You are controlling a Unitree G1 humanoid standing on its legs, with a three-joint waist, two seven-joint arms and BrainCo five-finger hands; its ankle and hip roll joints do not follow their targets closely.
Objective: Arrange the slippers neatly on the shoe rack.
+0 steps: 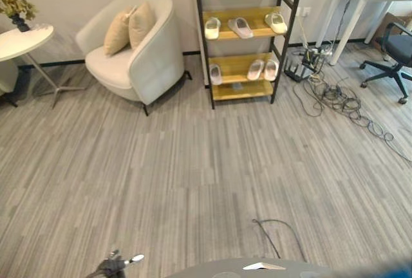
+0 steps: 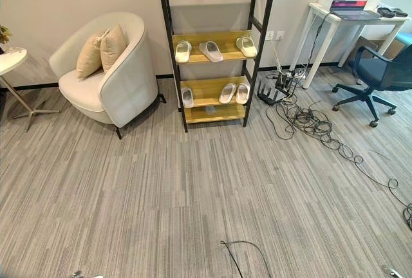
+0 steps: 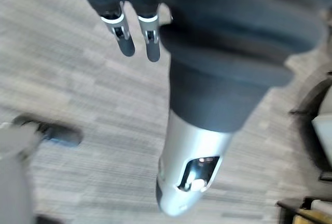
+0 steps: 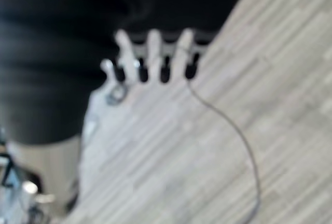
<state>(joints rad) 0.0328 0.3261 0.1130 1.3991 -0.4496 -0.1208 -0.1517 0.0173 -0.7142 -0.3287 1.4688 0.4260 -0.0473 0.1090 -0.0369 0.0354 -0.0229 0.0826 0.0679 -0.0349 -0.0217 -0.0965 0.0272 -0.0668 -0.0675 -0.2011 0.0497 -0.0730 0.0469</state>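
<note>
my head cameras look down and forward from well back; both catch shoe rack (image 1: 248,40), armchair (image 2: 106,72), desk (image 2: 335,17). my left wrist camera sits close over left hand (image 3: 137,32), facing floor (image 3: 78,89); right wrist camera likewise, right hand (image 4: 150,58).

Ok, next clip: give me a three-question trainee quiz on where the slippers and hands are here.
1. True or false: slippers lie on the floor in front of the shoe rack.
2. How many slippers sit on the upper slipper shelf? A) two B) three C) five
3. Fill in: the left hand and right hand both hang with straight fingers, holding ____.

Key: 1 false, all six are on the rack. 2 B; the lower slipper shelf also has three, one apart on the left and a pair together on the right. 3 nothing.
</note>
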